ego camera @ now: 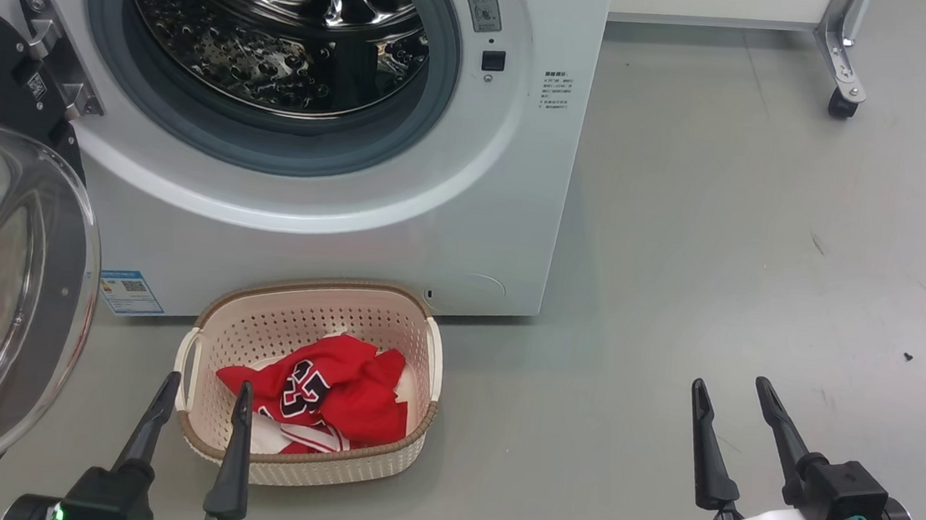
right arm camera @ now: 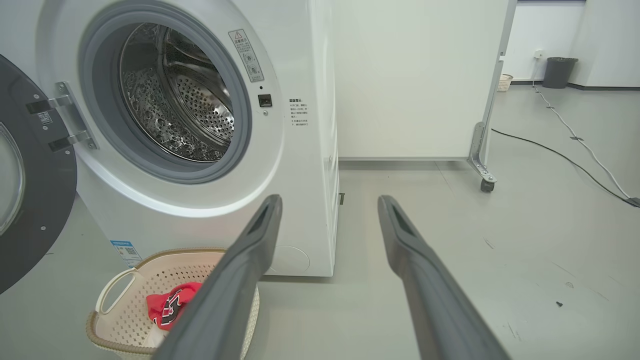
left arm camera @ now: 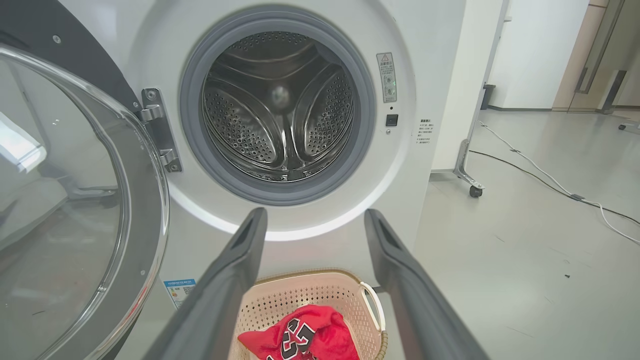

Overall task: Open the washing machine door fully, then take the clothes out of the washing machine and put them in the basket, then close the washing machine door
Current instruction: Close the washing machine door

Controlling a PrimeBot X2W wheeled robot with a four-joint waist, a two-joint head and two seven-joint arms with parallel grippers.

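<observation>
Two of the three steps are looking finished, so I am judging that closing the door is the step now in hand. Far left, the washing machine door (ego camera: 3,295) is hanging swung fully out on its hinge, glass bowl bulging toward me. Just beside it my left pincer (ego camera: 207,384) is hovering with its fingers spread wide, holding nothing, near the left end of the basket (ego camera: 318,287). That basket is sitting on the floor against the foot of the washing machine (ego camera: 332,223), and the clothes (ego camera: 325,395), a red numbered jersey with a little white cloth, are lying inside it. As far as I am seeing in, the steel drum (ego camera: 281,35) is showing bare. Further right, my right pincer (ego camera: 731,386) is also gaping wide and empty, well apart from everything.

Next I am expecting to set the left pincer against the door's black rim and push it round until it is meeting the grey gasket (ego camera: 287,162) and latching. The curved glass is looking slippery, so the rim is the better contact.

The grey floor (ego camera: 725,233) is looking smooth and faintly scuffed. At the right a castered frame leg (ego camera: 844,75) is standing, and a cable (right arm camera: 565,155) is trailing toward a dark bin (right arm camera: 559,72).
</observation>
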